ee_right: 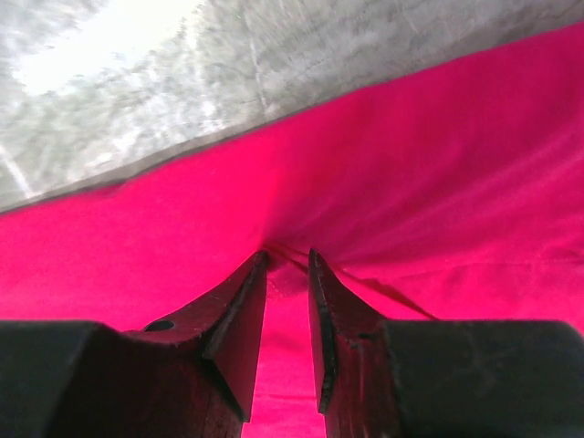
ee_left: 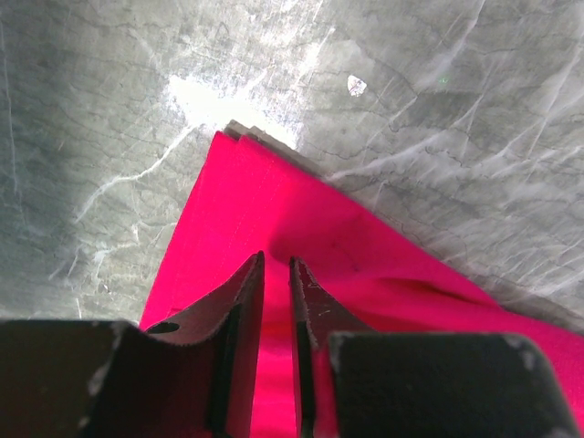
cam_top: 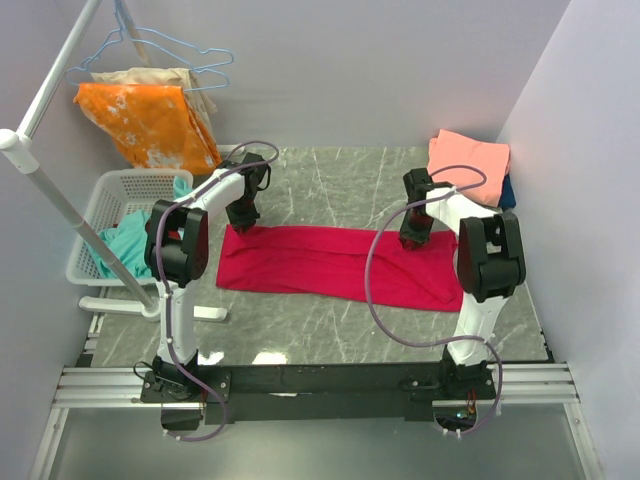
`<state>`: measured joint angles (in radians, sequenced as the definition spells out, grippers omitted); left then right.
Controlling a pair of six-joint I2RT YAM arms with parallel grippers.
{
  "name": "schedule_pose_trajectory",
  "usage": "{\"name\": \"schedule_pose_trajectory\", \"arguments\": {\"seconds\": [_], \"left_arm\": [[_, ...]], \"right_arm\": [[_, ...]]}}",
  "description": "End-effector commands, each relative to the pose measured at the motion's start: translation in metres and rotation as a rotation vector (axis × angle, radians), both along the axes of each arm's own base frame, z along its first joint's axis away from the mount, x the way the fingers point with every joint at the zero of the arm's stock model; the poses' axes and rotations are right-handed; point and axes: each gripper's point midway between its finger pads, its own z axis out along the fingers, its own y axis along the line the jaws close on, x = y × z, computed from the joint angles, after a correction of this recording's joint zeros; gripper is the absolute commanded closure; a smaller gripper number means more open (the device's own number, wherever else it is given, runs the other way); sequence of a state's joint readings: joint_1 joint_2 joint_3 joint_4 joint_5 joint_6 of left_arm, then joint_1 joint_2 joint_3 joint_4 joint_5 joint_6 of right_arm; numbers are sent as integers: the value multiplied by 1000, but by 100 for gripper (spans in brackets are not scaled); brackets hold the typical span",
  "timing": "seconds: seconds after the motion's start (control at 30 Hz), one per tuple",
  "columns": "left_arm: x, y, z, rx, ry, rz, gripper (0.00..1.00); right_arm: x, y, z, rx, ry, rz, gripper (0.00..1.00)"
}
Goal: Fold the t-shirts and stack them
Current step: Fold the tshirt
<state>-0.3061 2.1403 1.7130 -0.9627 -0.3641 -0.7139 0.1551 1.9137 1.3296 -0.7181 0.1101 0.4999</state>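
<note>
Mid-fold, the crimson-red cloth t-shirt [cam_top: 330, 265] is pinched along its far edge by the narrowed left gripper [ee_left: 276, 260] and right gripper [ee_right: 287, 254]; a matched lift-and-fold seems called for next.

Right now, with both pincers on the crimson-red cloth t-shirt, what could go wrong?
1. The left pincer pinches the crimson-red cloth t-shirt near its layered corner; lower layers may slip free.
2. The right pincer holds only a small pucker; uneven lifting could skew the fold.
</note>
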Motion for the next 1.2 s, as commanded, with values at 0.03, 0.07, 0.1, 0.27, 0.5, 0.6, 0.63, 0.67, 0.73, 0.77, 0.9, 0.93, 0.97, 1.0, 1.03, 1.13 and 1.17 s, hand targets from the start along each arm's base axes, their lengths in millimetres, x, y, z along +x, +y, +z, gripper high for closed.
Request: {"name": "schedule_pose_trajectory", "arguments": {"seconds": [0.03, 0.07, 0.1, 0.27, 0.5, 0.6, 0.63, 0.67, 0.73, 0.77, 0.9, 0.93, 0.97, 1.0, 1.03, 1.13, 1.17], "left_arm": [[6, 2, 14, 6, -33, -14, 77], [5, 2, 14, 6, -32, -13, 77], [5, 2, 14, 6, -31, -11, 77], [5, 2, 14, 5, -33, -10, 78], [5, 2, 15, 5, -34, -11, 78], [5, 3, 15, 9, -35, -10, 77], [4, 3, 15, 11, -33, -9, 78], [4, 3, 14, 11, -33, -9, 78], [4, 4, 13, 15, -31, -8, 78], [5, 4, 13, 16, -32, -9, 78], [6, 4, 12, 19, -35, -9, 78], [7, 4, 12, 16, -39, -9, 78], [8, 4, 12, 17, -37, -10, 78], [9, 3, 13, 15, -41, -9, 78], [9, 3, 13, 14, -41, -10, 78], [10, 3, 13, 15, -44, -11, 78], [11, 3, 13, 18, -44, -11, 78]], "right_arm": [[8, 1, 2, -27, 1, 21, 68], [8, 2, 2, -28, 4, 26, 68], [7, 2, 1, -27, 6, 26, 68], [5, 6, -3, -21, 21, 44, 90], [-1, 11, 10, -25, -5, 55, 100], [-7, 15, 25, -28, -32, 58, 100], [-15, 18, 26, -27, -25, 68, 100], [-19, 20, 29, -27, -27, 73, 100], [-30, 25, 39, -27, -42, 79, 100], [-36, 28, 41, -22, -44, 84, 100], [-59, 38, 57, 5, -71, 87, 100], [-69, 41, 55, 11, -52, 94, 100], [-75, 47, 58, 20, -59, 109, 100], [-80, 51, 58, 28, -56, 107, 100], [-91, 55, 54, 41, -31, 113, 100], [-114, 68, 46, 77, -3, 131, 100], [-121, 74, 46, 100, 3, 140, 100]]}}
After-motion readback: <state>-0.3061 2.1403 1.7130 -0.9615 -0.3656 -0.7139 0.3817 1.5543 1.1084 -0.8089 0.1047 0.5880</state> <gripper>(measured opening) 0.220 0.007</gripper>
